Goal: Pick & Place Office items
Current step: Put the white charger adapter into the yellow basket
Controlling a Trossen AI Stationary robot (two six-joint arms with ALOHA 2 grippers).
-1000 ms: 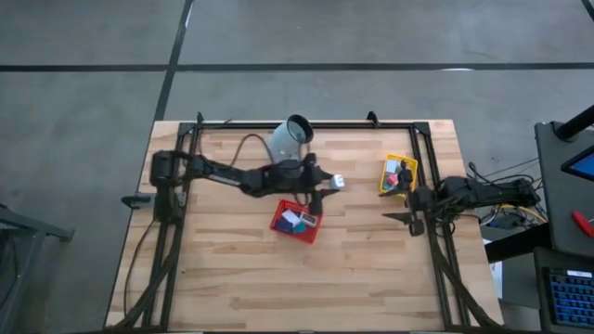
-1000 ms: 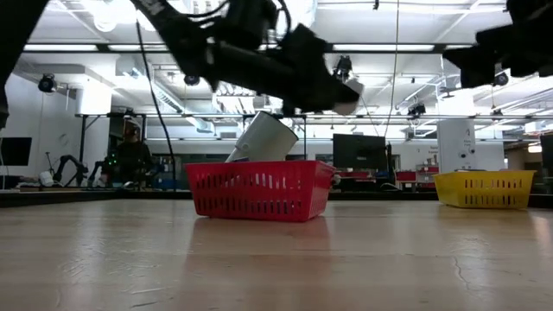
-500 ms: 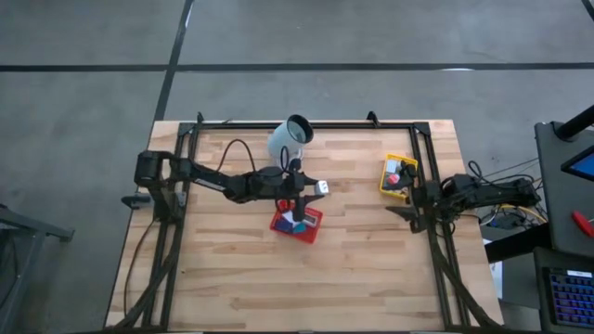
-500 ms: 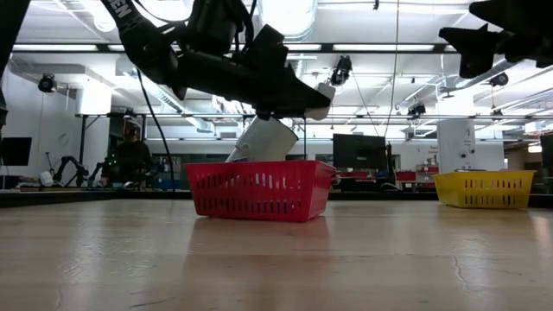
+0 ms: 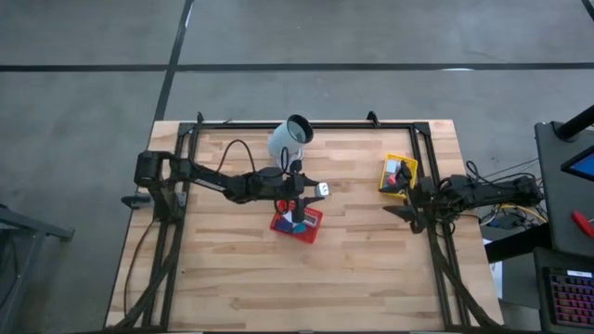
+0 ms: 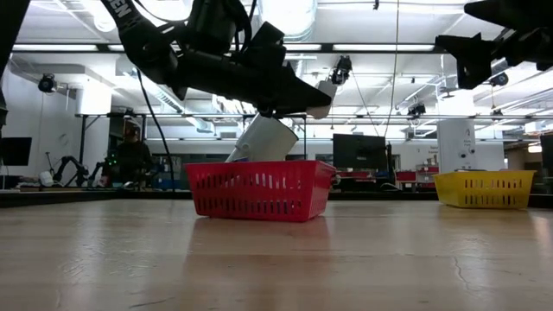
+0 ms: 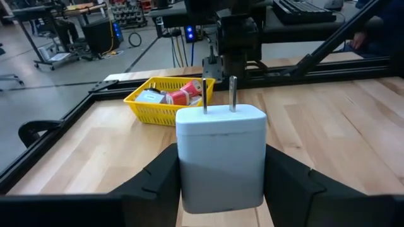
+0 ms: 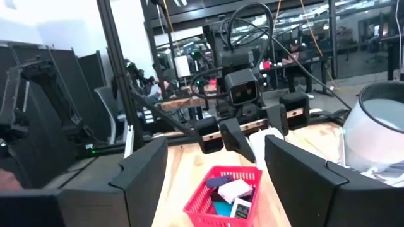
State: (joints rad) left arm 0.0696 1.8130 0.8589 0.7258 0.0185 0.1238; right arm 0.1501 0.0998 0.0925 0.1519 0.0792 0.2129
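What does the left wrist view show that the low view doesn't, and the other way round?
Only the left wrist view shows the two metal prongs on the white plug-in charger block clamped between the left gripper fingers, plus the small items inside the yellow mesh tray. Only the low view shows the red mesh tray on the table below that gripper, with the pale grey-white cup tilted behind it. Both show the left gripper gripping the white block, the yellow tray and the wooden table.

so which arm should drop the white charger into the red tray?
Left. Its gripper is already shut on the white charger and hangs above the red tray. The right gripper is open and empty, back at the table's right edge beside the yellow tray.
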